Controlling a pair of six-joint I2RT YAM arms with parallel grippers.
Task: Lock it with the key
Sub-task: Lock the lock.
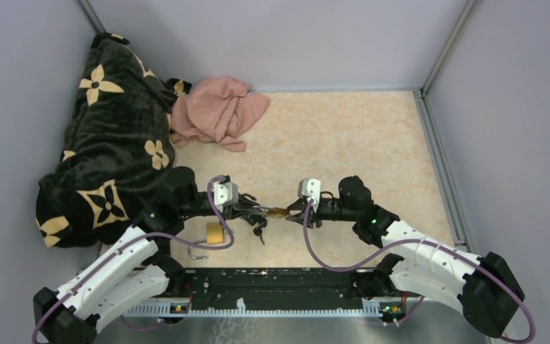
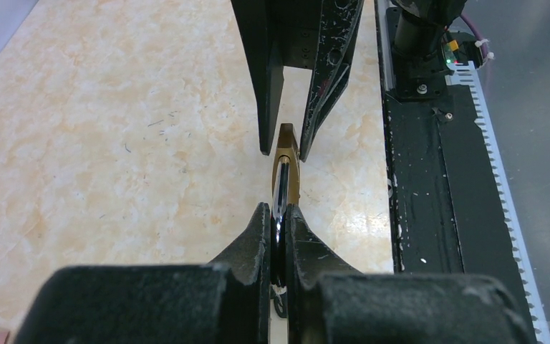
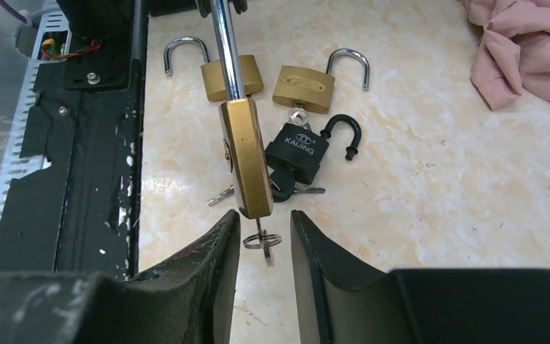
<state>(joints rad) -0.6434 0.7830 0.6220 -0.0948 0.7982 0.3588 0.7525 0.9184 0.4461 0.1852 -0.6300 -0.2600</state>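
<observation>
Brass padlock (image 3: 245, 158) aloft above the table (image 3: 437, 201), between the two arms, key ring (image 3: 261, 240) dangling at its lower end. Pinched by the shackle (image 3: 225, 43) in the left gripper (image 2: 278, 213), jaws clamped tight. Flanked at the key end by the right gripper (image 3: 265, 218), fingers parted either side. Underneath: black Kaijing padlock (image 3: 299, 152) and two spare brass padlocks (image 3: 303, 87), shackles open. Pink cloth (image 3: 523, 50) beyond.
</observation>
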